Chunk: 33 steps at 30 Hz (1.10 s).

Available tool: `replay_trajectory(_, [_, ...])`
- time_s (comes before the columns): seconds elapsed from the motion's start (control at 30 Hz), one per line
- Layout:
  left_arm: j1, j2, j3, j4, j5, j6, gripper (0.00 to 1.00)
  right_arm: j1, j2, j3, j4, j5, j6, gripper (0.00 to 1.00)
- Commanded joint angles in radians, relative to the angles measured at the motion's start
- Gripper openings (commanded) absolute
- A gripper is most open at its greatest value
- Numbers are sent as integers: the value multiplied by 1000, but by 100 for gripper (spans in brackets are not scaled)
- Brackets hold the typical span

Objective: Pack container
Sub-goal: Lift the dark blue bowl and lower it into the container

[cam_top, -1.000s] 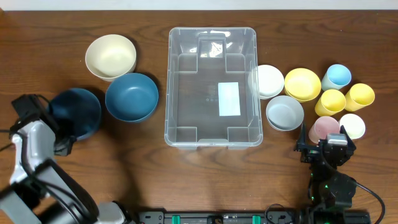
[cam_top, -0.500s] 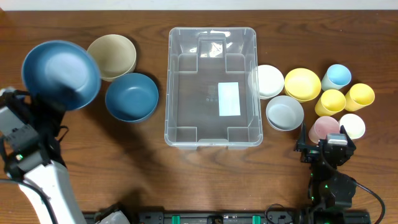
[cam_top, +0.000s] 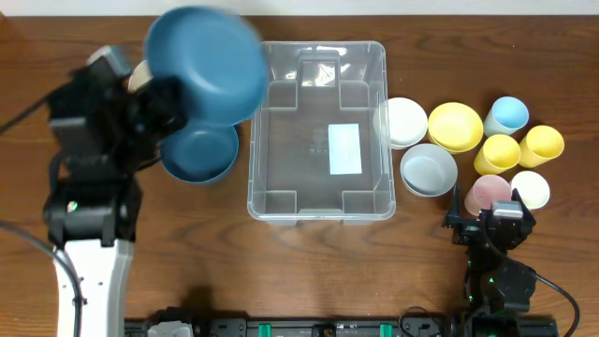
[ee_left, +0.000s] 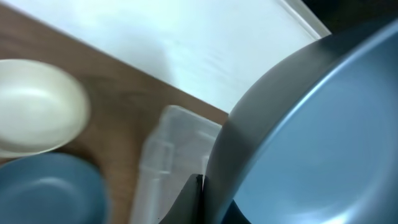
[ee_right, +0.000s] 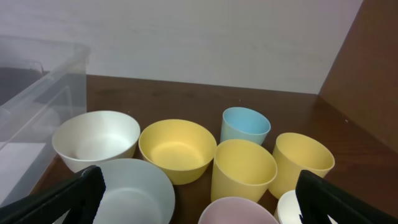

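Left pincer (ee_left: 200,191) clenched on rim of dark blue bowl (cam_top: 206,64), bowl held aloft, tilted, overlapping container's far-left corner in overhead view
Container (cam_top: 281,140) upright at middle of bench (cam_top: 187,271)
Second blue bowl (cam_top: 198,154) on bench left of container
Right pincer (ee_right: 199,186) released, jaws wide, near pink cup (cam_top: 487,192)

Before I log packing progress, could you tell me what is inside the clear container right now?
Nothing packed shows inside the container: only its white label. The blue bowl, held aloft by the left gripper, hides its top-left corner.
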Motion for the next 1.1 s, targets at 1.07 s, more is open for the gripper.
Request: replay_trajectory(1.07, [-445, 884, 526, -175, -455, 150, 6, -9, 1, -1, -4, 7, 10, 99])
